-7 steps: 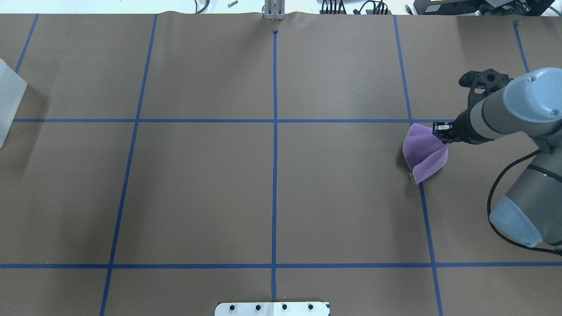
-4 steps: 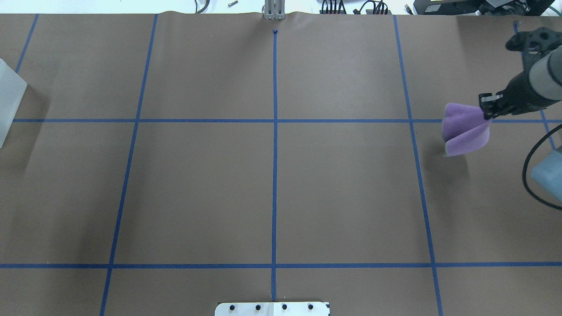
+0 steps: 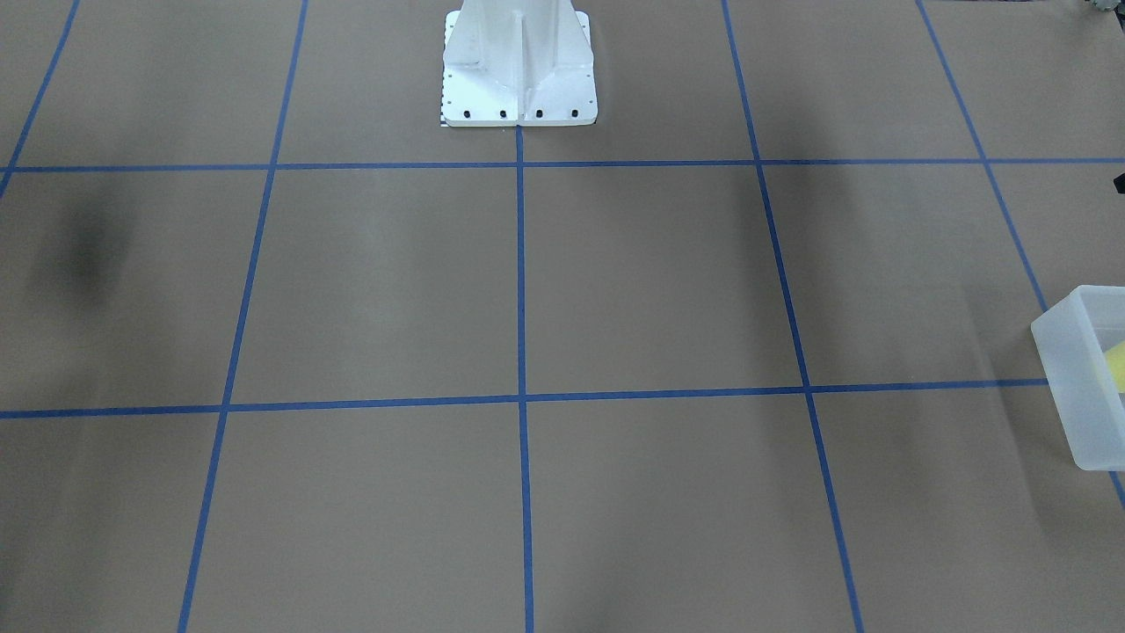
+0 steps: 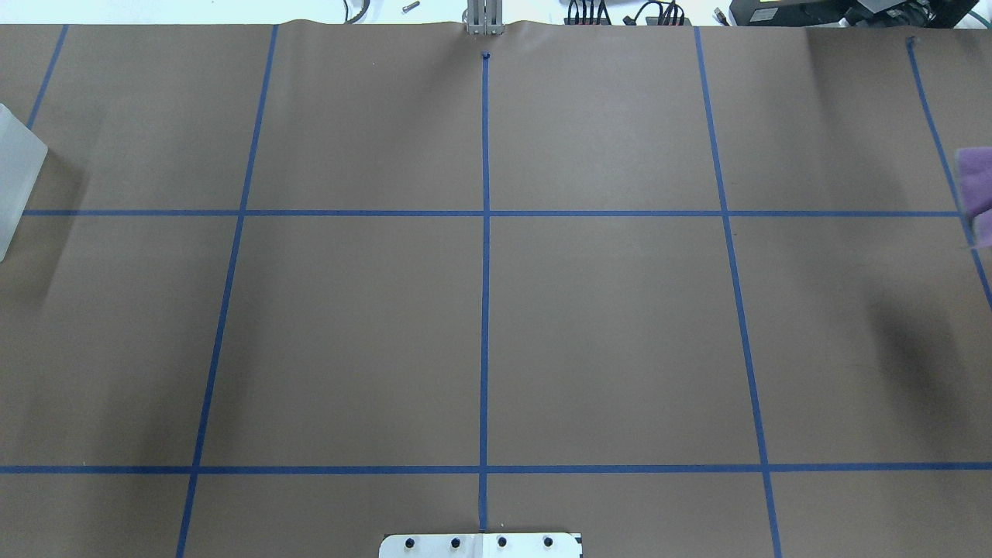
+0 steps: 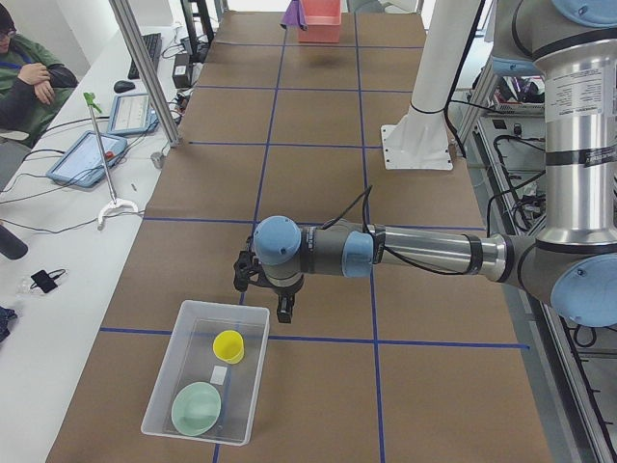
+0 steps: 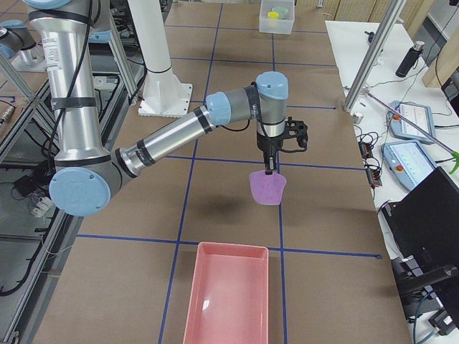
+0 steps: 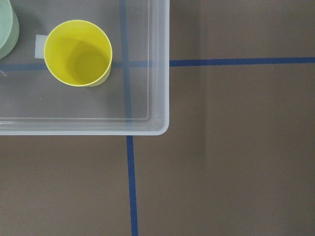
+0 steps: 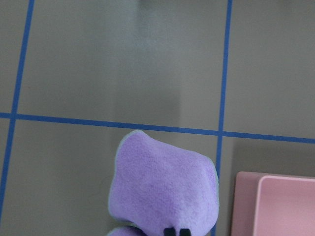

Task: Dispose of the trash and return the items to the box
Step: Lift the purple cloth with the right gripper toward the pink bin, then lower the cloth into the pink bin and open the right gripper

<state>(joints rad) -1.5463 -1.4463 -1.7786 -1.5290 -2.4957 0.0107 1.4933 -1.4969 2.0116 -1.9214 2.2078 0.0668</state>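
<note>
The frosted box stands on the table near the left end, and its rim also shows in the left wrist view. In it stand the yellow cup and the mint-green bowl. My left gripper hovers just beyond the box's far edge; I cannot tell if it is open or shut. My right gripper is shut on a purple cloth and holds it hanging above the table. The cloth also shows in the right wrist view and at the overhead view's right edge.
A pink tray lies on the table at the right end, just past the hanging cloth; its corner shows in the right wrist view. The white stand is at the table's middle near edge. Blue tape lines grid the brown table.
My right arm has carried the purple cloth to the right and almost out of the overhead view; only the cloth's edge still shows there.
</note>
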